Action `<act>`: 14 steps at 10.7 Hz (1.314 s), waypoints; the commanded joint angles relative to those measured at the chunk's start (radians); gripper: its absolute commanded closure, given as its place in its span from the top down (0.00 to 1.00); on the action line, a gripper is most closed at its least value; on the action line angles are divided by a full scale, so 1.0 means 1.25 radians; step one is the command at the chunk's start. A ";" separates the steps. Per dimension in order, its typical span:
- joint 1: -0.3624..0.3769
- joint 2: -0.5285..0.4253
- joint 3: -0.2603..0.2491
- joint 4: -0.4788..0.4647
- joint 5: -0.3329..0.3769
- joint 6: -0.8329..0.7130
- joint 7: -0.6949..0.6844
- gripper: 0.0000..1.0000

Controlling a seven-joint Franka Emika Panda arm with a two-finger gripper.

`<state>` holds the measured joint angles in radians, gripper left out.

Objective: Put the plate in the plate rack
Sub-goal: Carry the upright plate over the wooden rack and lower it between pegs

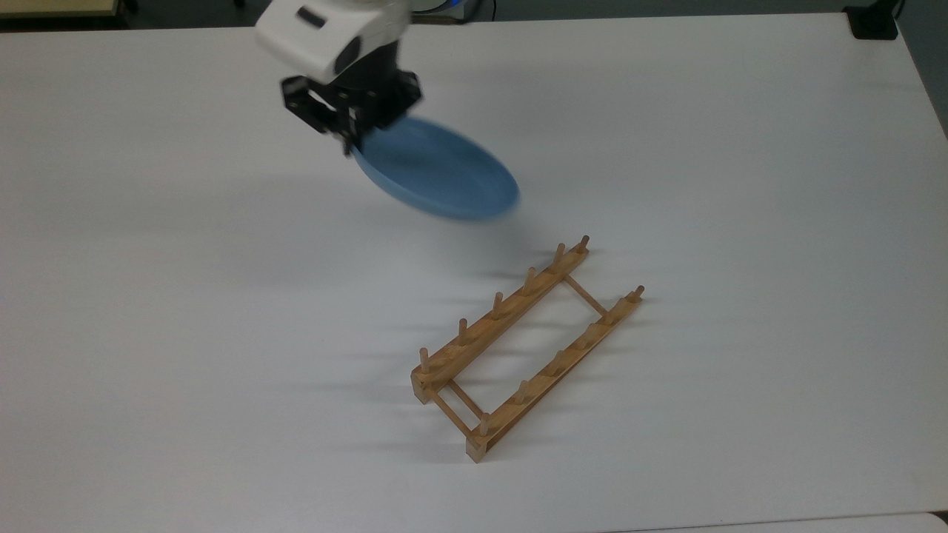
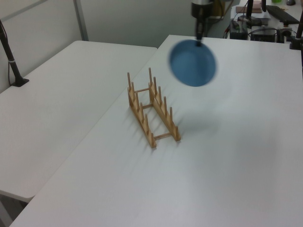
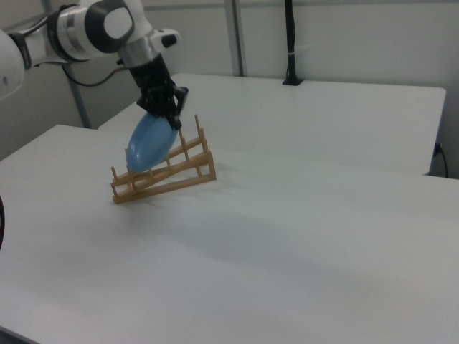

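The robot's black claw (image 1: 348, 137) is gripping a round glossy light-blue plate (image 1: 437, 172) by its rim, carrying it above the white bench (image 1: 740, 148) toward the light-brown wooden peg rack (image 1: 522, 348), where it needs lowering upright between 2 pegs.

one plate (image 1: 444, 174), one plate rack (image 1: 522, 348), two tables (image 2: 61, 94)

White desk (image 1: 740, 148) | second white desk (image 2: 57, 109) set alongside | black clamped pole (image 2: 9, 56) at its edge | pale partition wall (image 2: 128, 21) behind | even lighting
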<state>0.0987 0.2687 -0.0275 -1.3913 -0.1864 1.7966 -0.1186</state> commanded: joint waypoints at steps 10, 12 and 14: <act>0.224 0.079 -0.006 -0.004 -0.491 0.259 0.672 0.00; 0.230 0.095 -0.006 -0.010 -0.528 0.259 0.702 0.00; 0.232 0.100 -0.006 -0.027 -0.539 0.259 0.717 0.00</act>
<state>0.3771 0.3933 -0.0247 -1.3951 -0.8299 2.1004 0.7378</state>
